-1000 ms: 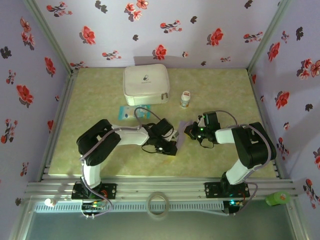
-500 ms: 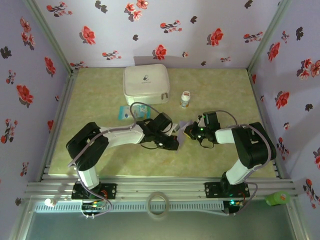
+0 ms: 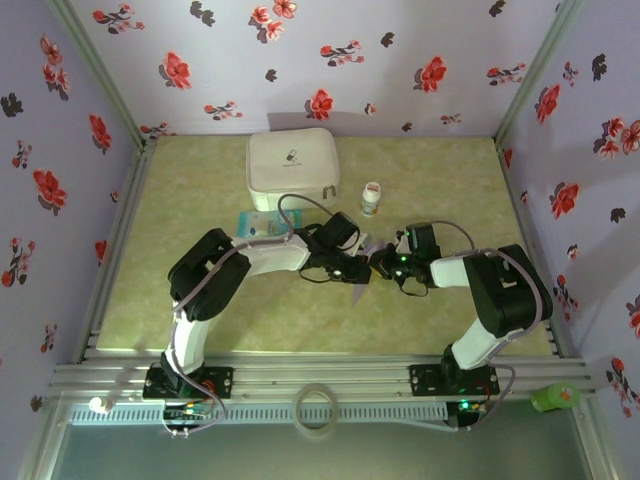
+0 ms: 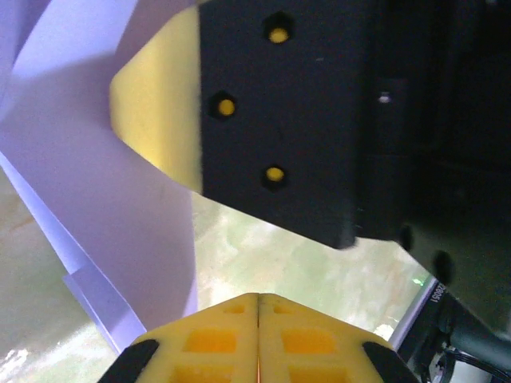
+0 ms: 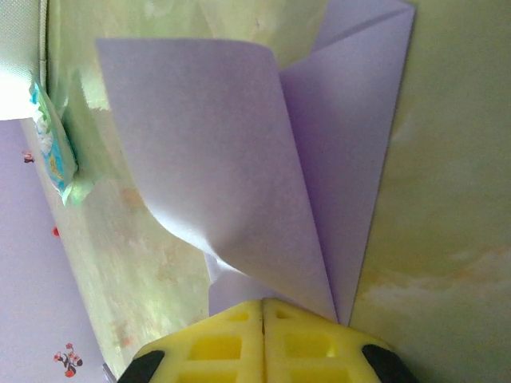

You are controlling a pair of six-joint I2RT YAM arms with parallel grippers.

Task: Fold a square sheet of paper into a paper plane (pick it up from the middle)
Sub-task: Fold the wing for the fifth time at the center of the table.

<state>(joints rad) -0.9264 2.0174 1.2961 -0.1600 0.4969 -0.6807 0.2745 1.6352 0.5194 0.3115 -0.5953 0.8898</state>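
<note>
Both claws meet at the middle of the counter (image 3: 450, 190): right claw (image 5: 263, 307) pinches the part-folded square sheet of thin lavender paper (image 5: 239, 159), which runs toward its 12 o'clock; left claw (image 4: 258, 303) is closed and empty, with the paper just beside it at 10 o'clock. It likely needs reopening first.

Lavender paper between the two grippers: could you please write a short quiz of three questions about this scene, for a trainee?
1. True or false: the lavender paper lies flat and unfolded.
2. What stands beside the white zip case? A) small white bottle B) mug C) scissors
3. Fill in: the right gripper is ___ on the paper.
Key: 1 false, it shows folds and a curled flap; 2 A; 3 shut.
</note>
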